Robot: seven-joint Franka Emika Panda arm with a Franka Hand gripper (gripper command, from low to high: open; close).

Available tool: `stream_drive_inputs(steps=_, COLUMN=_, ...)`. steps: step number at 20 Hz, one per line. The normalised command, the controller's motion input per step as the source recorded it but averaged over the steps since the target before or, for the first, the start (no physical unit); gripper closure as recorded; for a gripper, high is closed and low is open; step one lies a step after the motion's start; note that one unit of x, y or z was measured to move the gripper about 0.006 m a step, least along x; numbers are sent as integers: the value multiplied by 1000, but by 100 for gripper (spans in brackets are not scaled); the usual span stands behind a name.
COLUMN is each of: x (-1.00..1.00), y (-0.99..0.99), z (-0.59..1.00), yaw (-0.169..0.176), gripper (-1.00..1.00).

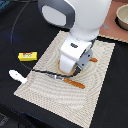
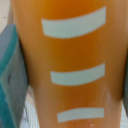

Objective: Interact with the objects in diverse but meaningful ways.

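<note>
Orange bread loaf (image 2: 70, 65) clamped between gripper (image 1: 75, 69) fingers (image 2: 12, 80); loaf mostly hidden under arm in exterior view

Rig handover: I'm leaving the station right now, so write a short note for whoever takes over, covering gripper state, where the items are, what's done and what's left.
Gripper: low over the woven mat. The wrist view is filled by the orange bread loaf between the fingers; they are clamped on it.
Items: orange-handled cutlery lies on the mat just in front of the gripper. The white utensil sits at the mat's edge on the exterior view's left, the yellow box off the mat beyond it. A bowl sits at the far corner.
Done: gripper brought to the loaf.
Left: set the loaf down and let go.
</note>
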Motion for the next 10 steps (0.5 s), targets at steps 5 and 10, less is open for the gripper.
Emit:
stream_drive_inputs(steps=5, x=-461, y=0, z=-132, yaw=31, gripper=-100)
stream_drive_inputs(steps=10, x=-534, y=83, z=619, yaw=3, gripper=-100)
